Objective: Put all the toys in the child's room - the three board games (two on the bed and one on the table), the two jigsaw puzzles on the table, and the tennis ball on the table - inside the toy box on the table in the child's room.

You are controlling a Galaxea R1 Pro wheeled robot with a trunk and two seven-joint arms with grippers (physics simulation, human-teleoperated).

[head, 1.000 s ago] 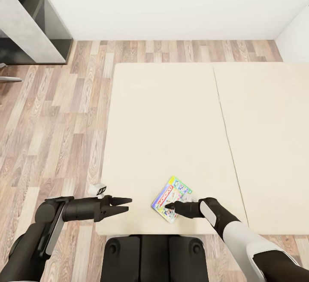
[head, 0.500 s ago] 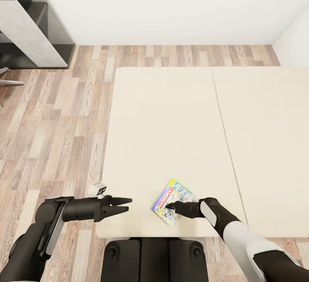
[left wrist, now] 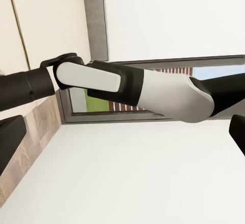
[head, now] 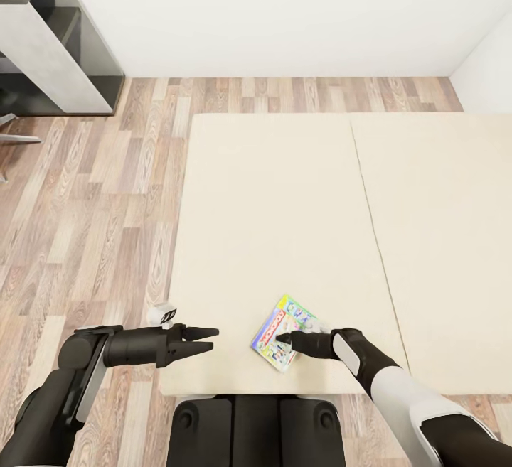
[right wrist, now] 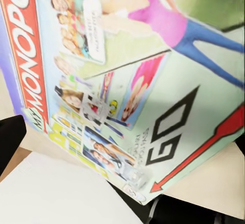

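At six o'clock on the bed (head: pixel 284 204), the right pincer (head: pixel 284 340) reaches the Monopoly board game (head: pixel 283 330); its grip I cannot tell. Left pincer (head: pixel 210 337) hangs wide open, empty. Boxing is not yet done.

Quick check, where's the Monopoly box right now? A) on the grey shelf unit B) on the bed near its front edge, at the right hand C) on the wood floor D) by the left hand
B: the Monopoly box lies on the beige bed near its front edge, with the right hand at its near side; the left hand is well apart from it.
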